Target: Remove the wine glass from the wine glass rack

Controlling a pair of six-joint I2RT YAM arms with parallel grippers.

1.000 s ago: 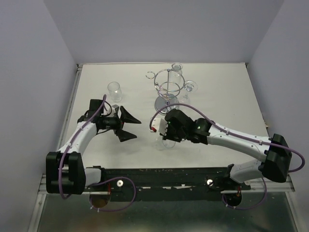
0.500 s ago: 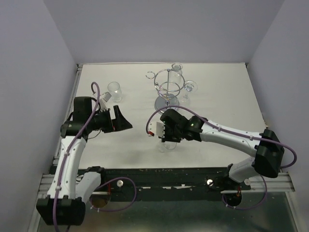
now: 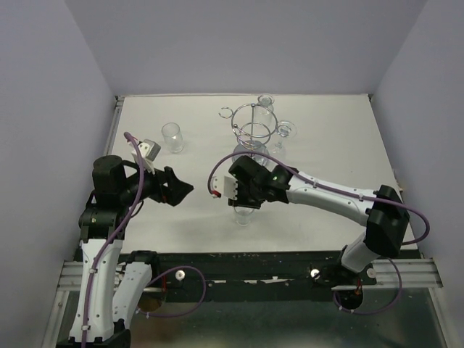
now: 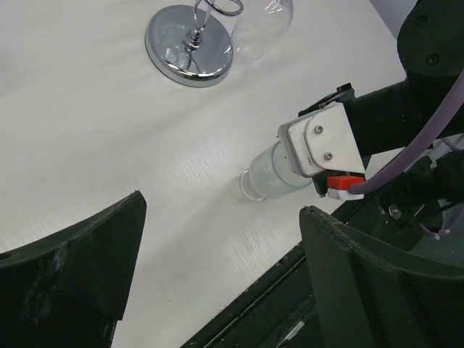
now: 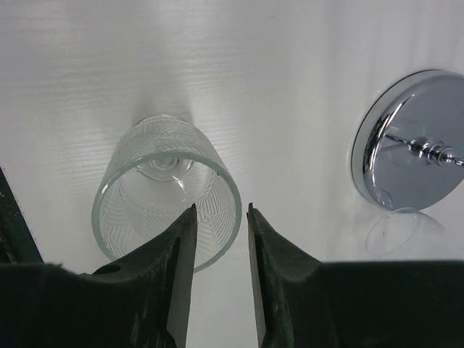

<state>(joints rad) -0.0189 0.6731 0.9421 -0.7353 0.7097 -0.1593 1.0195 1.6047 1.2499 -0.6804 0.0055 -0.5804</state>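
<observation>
Got the patterned clear wine glass (image 5: 145, 156) off the shiny chrome wire rack (image 5: 409, 138). Opening the right gripper at its rim, low at the white tabletop (image 5: 290, 58) near the rack. Holding the left gripper (image 4: 221, 206) wide, empty. Remaining, seemingly: drawing the right gripper away.

We're in a robot test cell, lab-style: a bare white counter (image 3: 341, 138) boxed by plain lavender walls (image 3: 239, 43), 2 robot arms (image 3: 330, 201) bolted to a black rail (image 3: 239, 262), purple cables (image 3: 319, 187) looping along them.
</observation>
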